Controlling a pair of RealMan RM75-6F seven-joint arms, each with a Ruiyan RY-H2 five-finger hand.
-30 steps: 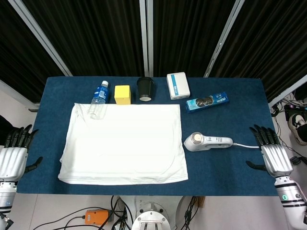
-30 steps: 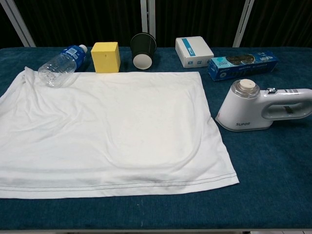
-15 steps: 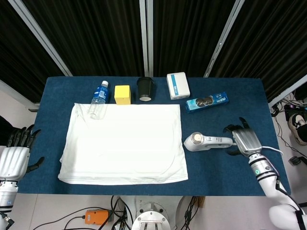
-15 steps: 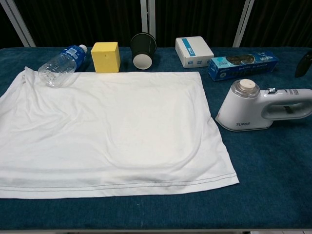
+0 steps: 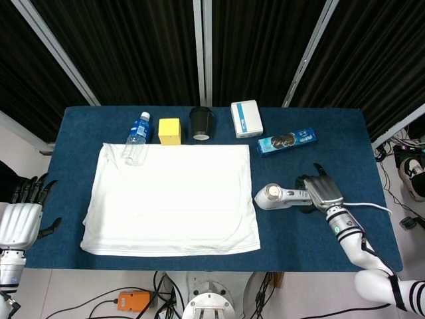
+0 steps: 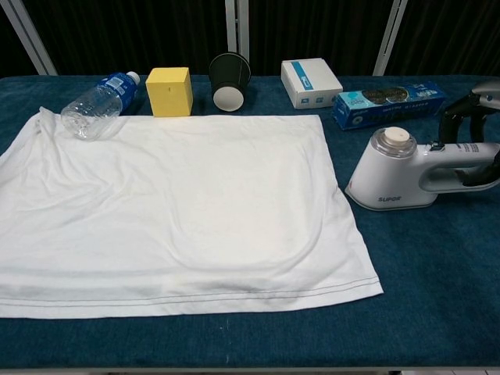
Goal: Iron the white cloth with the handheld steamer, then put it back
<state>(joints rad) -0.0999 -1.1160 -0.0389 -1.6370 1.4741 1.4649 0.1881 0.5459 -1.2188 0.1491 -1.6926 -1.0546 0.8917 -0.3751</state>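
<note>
White cloth (image 5: 171, 198): soft, rumpled rectangle, flat on blue felt-like table (image 5: 312, 226). Steamer (image 5: 287, 196): smooth white plastic w/ round cap, lying just right of cloth. Right hand (image 5: 319, 191) now over its handle, fingers draped round it; full grasp: can't tell. 0.5 s ago it sat further right. Left hand (image 5: 20, 216) released, off table's left edge, unchanged.

Right hand (image 5: 321, 191) over the handle of the steamer (image 5: 284, 196), beside white cloth (image 5: 171, 199).
</note>
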